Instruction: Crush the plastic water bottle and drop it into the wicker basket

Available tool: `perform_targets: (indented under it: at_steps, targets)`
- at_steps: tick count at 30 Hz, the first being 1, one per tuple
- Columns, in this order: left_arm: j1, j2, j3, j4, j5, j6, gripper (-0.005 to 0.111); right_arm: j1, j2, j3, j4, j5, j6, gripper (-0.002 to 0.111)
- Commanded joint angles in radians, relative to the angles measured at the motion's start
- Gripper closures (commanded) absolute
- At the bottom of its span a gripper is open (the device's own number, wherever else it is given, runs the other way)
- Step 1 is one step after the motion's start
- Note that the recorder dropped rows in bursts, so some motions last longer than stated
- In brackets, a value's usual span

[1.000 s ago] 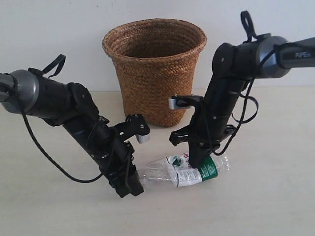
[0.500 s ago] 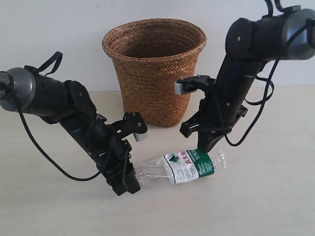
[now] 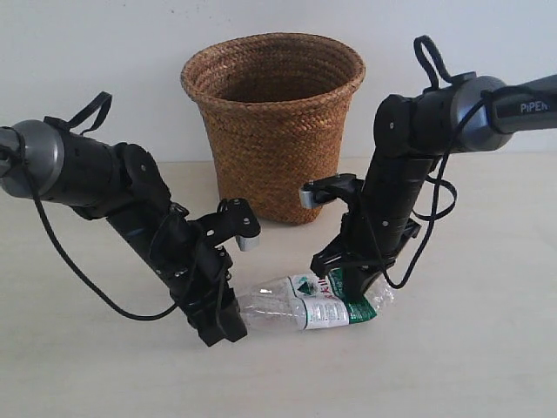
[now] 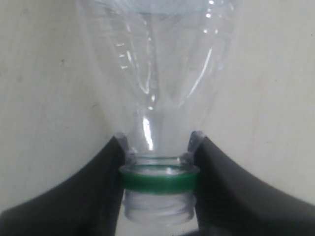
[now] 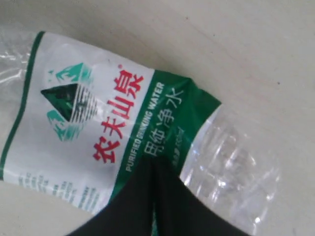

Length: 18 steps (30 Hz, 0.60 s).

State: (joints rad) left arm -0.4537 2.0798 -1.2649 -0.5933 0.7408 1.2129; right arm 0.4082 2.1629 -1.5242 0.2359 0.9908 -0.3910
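The plastic water bottle [image 3: 300, 306] lies on its side on the table in front of the wicker basket [image 3: 274, 122]. My left gripper [image 3: 228, 326] is shut on its neck [image 4: 158, 147], the fingers clamping just above the green ring [image 4: 158, 179]; the threads below show no cap. My right gripper [image 3: 350, 292] is shut, its fingers pressed together. Its tip [image 5: 156, 164] pushes down onto the green band of the label [image 5: 98, 128], and the bottle is dented there. The clear base end [image 5: 231, 167] sticks out beyond the fingers.
The pale table [image 3: 470, 348] runs back to a white wall [image 3: 104, 52] behind the basket. The basket stands upright, mouth open, just behind and between the two arms. Cables loop off both arms.
The right gripper lifted off the bottle half a second ago and has come back down on the label end, squashing it. The left gripper keeps the neck in place.
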Motion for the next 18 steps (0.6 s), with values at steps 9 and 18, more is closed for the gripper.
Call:
perform_targets:
  at_steps: [9, 18]
  targets:
    - [0.001, -0.009, -0.004, -0.009, 0.014, -0.008, 0.103, -0.001, 0.150, -0.012, -0.063, -0.042, -0.008, 0.108]
    - [0.001, -0.009, -0.004, -0.009, 0.014, -0.008, 0.103, -0.001, 0.139, -0.022, -0.063, 0.054, 0.042, 0.108]
